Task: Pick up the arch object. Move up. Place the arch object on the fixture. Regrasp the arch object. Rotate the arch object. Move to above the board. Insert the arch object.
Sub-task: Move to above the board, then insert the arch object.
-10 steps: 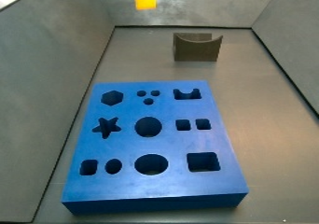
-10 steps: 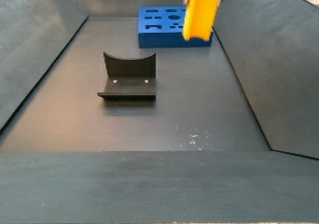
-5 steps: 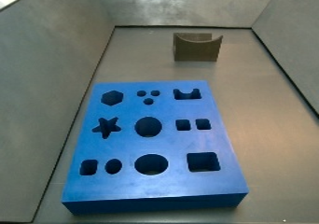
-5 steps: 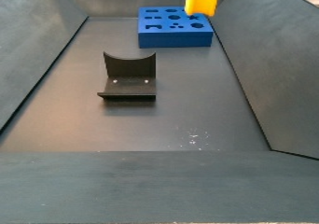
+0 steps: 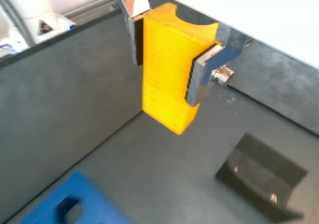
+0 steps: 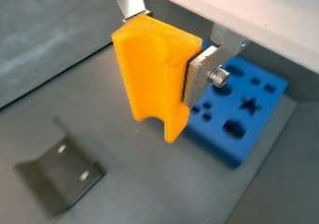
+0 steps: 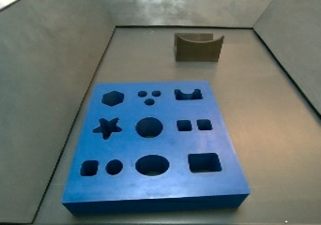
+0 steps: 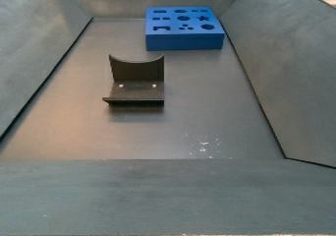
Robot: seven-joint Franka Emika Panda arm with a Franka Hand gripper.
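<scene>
gripper (image 5: 171,62): clenched on arch (image 5: 170,69), high above the floor, out of both side views. fixture (image 7: 197,46): far end, empty. board (image 7: 153,145): near. risk: arch hangs notch-sideways; a tilted descent could miss the fixture's dip.
</scene>
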